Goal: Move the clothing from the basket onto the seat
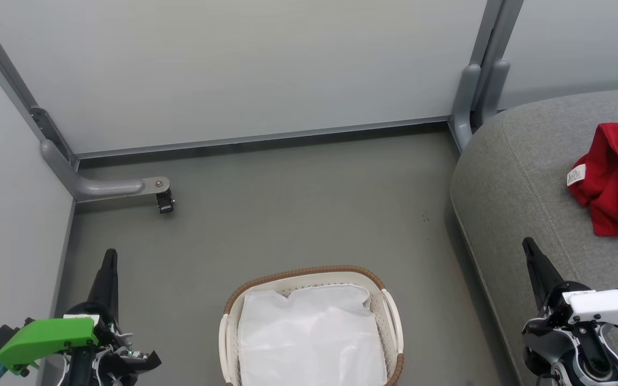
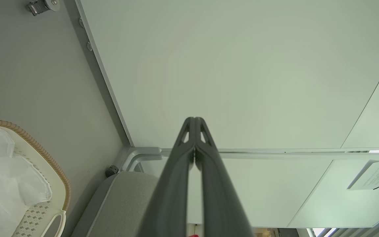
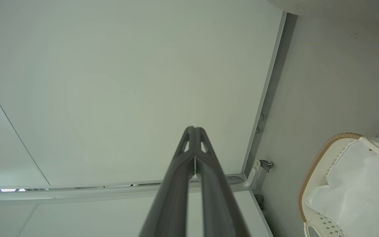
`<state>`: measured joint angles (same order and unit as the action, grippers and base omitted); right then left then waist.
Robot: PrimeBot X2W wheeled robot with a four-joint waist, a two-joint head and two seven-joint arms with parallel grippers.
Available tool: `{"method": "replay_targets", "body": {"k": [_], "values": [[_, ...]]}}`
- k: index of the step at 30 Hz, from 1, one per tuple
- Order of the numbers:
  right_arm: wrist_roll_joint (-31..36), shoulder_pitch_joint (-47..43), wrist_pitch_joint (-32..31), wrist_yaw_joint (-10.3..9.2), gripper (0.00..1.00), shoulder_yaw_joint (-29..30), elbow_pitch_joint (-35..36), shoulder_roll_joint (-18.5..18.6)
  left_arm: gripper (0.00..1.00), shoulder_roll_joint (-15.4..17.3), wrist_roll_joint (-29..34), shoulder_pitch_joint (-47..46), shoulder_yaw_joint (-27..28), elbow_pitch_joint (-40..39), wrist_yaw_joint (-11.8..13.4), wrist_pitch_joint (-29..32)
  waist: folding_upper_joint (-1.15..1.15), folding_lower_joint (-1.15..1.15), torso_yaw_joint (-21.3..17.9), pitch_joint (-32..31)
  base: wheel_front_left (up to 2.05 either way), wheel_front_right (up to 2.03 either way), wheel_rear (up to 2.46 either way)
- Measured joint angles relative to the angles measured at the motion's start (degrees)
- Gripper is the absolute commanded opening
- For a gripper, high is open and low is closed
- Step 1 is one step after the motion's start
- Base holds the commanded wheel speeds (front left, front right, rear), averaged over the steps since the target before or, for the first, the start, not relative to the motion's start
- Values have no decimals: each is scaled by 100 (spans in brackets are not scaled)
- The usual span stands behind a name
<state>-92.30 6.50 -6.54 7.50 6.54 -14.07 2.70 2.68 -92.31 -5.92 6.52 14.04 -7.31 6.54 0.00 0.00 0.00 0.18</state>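
**Grey-floored corner: basket emptied, red clothing on the seat**

A smooth grey floor bounded by pale partition panels forms the far and left background; a small castor sits at the far left under a panel foot. At near centre stands the basket, its brown woven rim toward the far side. Inside it lies a white sheet, and no red fabric can be seen on or around that sheet; the basket's nearest part is cut off by the frame. To the right, the seat carries the clothing, a crumpled red heap with a small white label facing left. The heap rests well in from the cushion's left edge and runs past the right border of the head view, so its full extent cannot be told.

The left gripper points away over the floor at near left, well apart from the basket. The right gripper points away at near right, over the seat's near edge and clear of the clothing. Both wrist views show each pair of fingers pressed together at the tips with nothing between them.

Judged from this arrangement, the transfer appears complete: the visible clothing is on the seat, and nothing seems left to fetch.
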Motion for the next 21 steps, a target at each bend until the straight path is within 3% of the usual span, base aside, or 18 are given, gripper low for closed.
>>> {"method": "replay_targets", "body": {"k": [21], "values": [[0, 0, 0, 0, 0, 0, 1, 0, 0, 0, 0, 0, 1, 0, 0, 1, 0, 0, 0, 0, 0, 0, 0]]}}
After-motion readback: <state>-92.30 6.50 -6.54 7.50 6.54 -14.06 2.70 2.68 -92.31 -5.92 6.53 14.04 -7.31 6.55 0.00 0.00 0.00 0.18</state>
